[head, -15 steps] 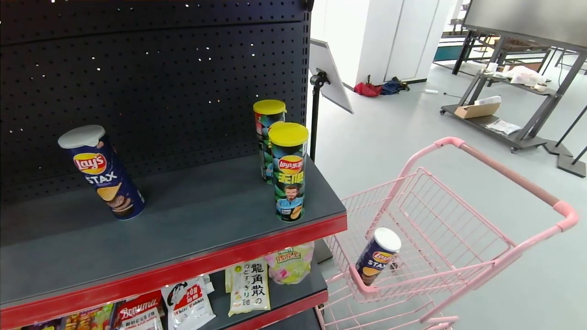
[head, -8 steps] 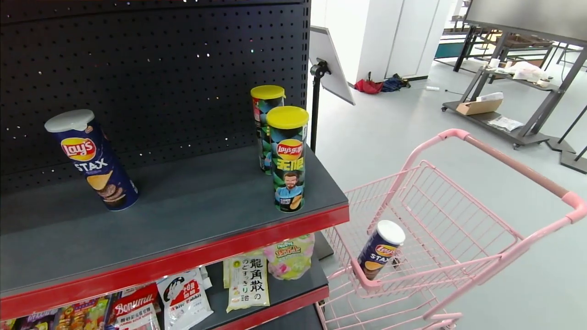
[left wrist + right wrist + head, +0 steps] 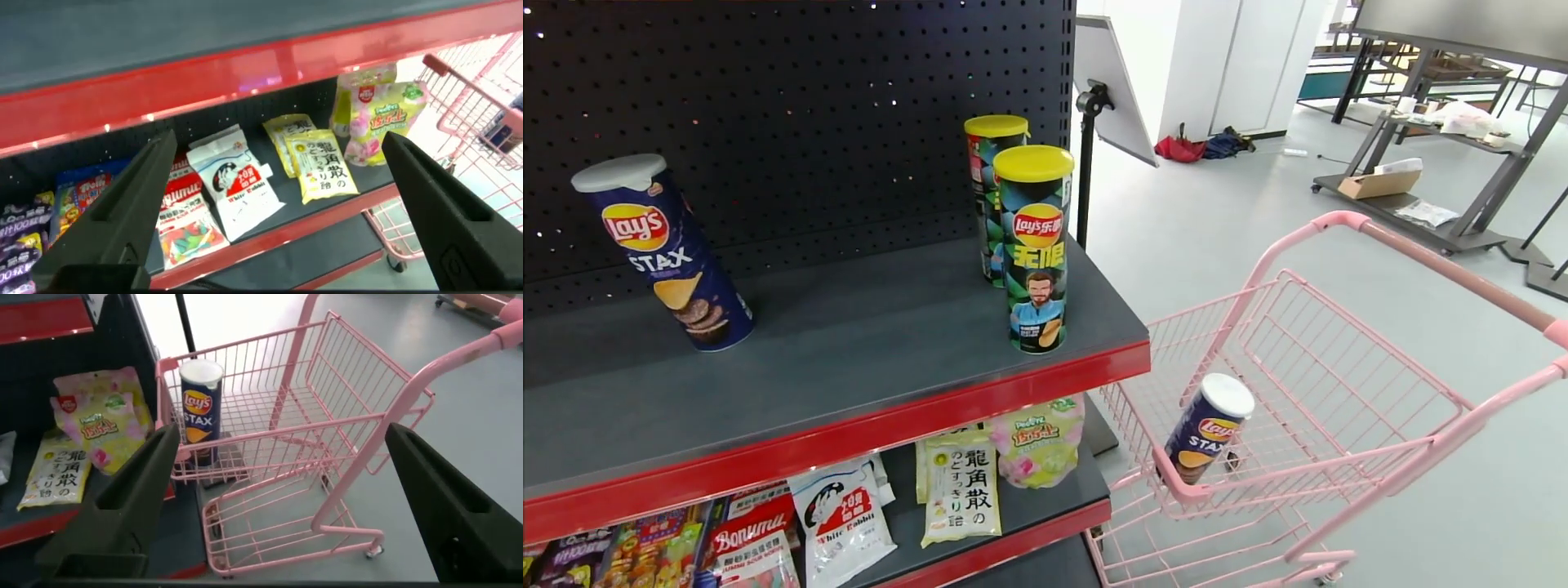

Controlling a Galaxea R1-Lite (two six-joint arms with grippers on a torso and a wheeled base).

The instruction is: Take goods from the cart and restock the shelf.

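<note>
A blue can with a white lid (image 3: 1207,429) stands tilted in the front corner of the pink cart (image 3: 1421,261), to the right of the shelf. The same blue can (image 3: 199,408) and the cart (image 3: 392,416) lie ahead of my right gripper (image 3: 282,431), which is open and holds nothing. On the grey upper shelf (image 3: 866,343) a second blue can (image 3: 662,253) stands at the left. Two yellow-lidded cans (image 3: 1036,245) stand at the right end, one behind the other. My left gripper (image 3: 279,140) is open and faces the lower shelf.
Snack bags (image 3: 964,490) lie on the lower shelf, and those bags (image 3: 323,163) also lie ahead of the left gripper. A sign on a stand (image 3: 1107,98) rises behind the shelf's right end. A metal rack (image 3: 1421,220) is far right, across open grey floor.
The whole head view has shifted, so the camera has moved. The cans on the shelf and the can in the cart keep their places.
</note>
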